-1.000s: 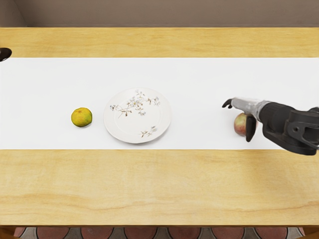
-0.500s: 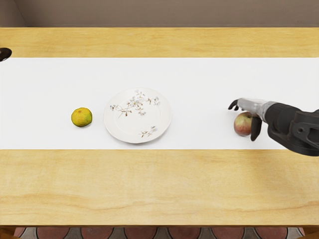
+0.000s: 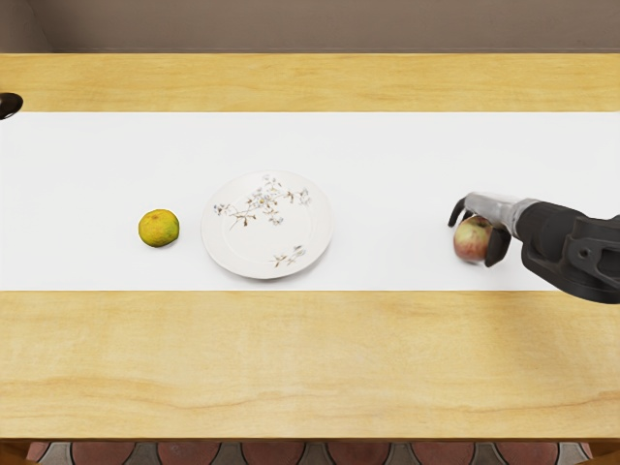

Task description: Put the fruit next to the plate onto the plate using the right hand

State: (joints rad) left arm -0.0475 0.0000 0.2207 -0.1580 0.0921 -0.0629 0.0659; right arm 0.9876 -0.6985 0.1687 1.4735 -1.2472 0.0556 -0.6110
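Note:
A reddish-green apple (image 3: pixel 472 239) lies on the white runner far to the right of the plate. My right hand (image 3: pixel 477 229) reaches in from the right edge and its dark fingers (image 3: pixel 455 212) curl over the apple's top, with the thumb against its near right side. The apple still rests on the cloth. A white plate with a floral pattern (image 3: pixel 266 225) sits mid-table with nothing on it. Just left of the plate lies a small orange-green citrus fruit (image 3: pixel 159 229). A dark tip of the left hand (image 3: pixel 8 104) shows at the left edge.
The white runner (image 3: pixel 387 155) crosses the wooden table (image 3: pixel 310 358) from side to side. Bare cloth stretches between the apple and the plate.
My right hand shifted slightly right and down onto the apple, and its fingers and thumb drew in around the fruit. Plate and citrus stayed still.

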